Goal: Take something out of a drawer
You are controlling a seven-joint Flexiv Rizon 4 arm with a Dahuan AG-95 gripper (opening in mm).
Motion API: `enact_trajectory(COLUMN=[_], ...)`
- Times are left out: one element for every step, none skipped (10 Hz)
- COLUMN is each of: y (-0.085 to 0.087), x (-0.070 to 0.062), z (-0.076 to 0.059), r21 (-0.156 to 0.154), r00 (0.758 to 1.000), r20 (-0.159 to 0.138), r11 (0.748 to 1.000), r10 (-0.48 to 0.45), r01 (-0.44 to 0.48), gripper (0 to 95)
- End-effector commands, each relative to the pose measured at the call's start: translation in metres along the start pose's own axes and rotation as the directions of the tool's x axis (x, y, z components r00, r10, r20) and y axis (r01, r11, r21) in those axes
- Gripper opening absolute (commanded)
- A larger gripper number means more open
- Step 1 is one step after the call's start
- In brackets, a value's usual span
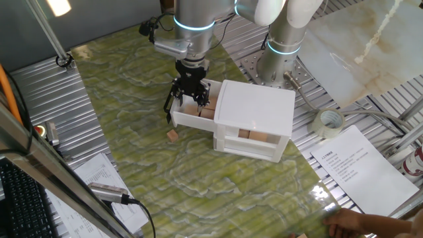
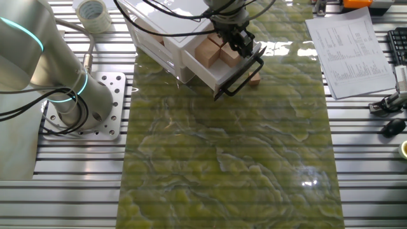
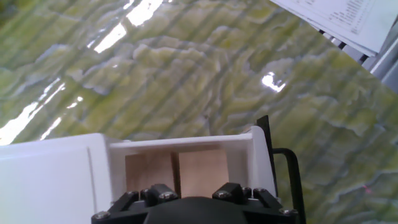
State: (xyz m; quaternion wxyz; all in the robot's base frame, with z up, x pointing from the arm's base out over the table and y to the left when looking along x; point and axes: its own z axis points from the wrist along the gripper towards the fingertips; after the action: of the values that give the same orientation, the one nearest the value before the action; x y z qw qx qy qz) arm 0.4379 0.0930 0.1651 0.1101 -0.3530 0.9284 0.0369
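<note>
We saw the fingers (image 1: 188, 96) spread wide and reaching down into the open drawer (image 2: 219, 71), straddling the cubes there and holding nothing, which we judged a setup for pinching one from above. In the hand view two cubes lay side by side against the drawer's side wall; the cube (image 3: 203, 172) under the hand was the likely target. The drawer stood pulled well out of the cabinet (image 1: 254, 109), so its walls and black handle (image 2: 240, 78) hemmed the fingers closely on the sides, leaving straight up as the free way out. One stray cube (image 1: 172, 135) lay on the tabletop (image 2: 229, 159) just beside the drawer; beyond it the surface stretched open.
</note>
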Motion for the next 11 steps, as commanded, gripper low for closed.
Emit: enact_trajectory(y=[-0.0006,-0.0006,-0.0006,-0.0006,-0.0006,0.0003,0.0011,0.0013,0.0013,0.0012,0.0011], x=[-0.0008,-0.0008,-0.0008,-0.0008,-0.0008,-0.0012,-0.0017,-0.0022,-0.0025,-0.0034,-0.0043], z=[0.0009,0.0009,0.0009,0.0009,0.0009,0.0006,0.0004,0.0007,0.0007,0.0004,0.0001], r21=[0.002,0.004,0.003,-0.003,-0.002,-0.001,0.003,0.011,0.013,0.017,0.032], r00=[1.000,1.000,1.000,1.000,1.000,1.000,1.000,1.000,1.000,0.999,0.999], r20=[0.001,0.004,0.006,0.010,0.008,0.007,0.004,0.002,0.009,0.026,0.040], r11=[1.000,1.000,1.000,1.000,1.000,1.000,1.000,1.000,1.000,1.000,0.999], r10=[-0.001,-0.003,-0.003,0.004,0.009,0.010,0.010,0.020,0.019,0.024,0.035], r01=[0.001,0.003,0.003,-0.004,-0.009,-0.010,-0.010,-0.020,-0.019,-0.024,-0.036], gripper=[57.0,57.0,57.0,57.0,57.0,57.0,57.0,57.0,57.0,57.0,57.0])
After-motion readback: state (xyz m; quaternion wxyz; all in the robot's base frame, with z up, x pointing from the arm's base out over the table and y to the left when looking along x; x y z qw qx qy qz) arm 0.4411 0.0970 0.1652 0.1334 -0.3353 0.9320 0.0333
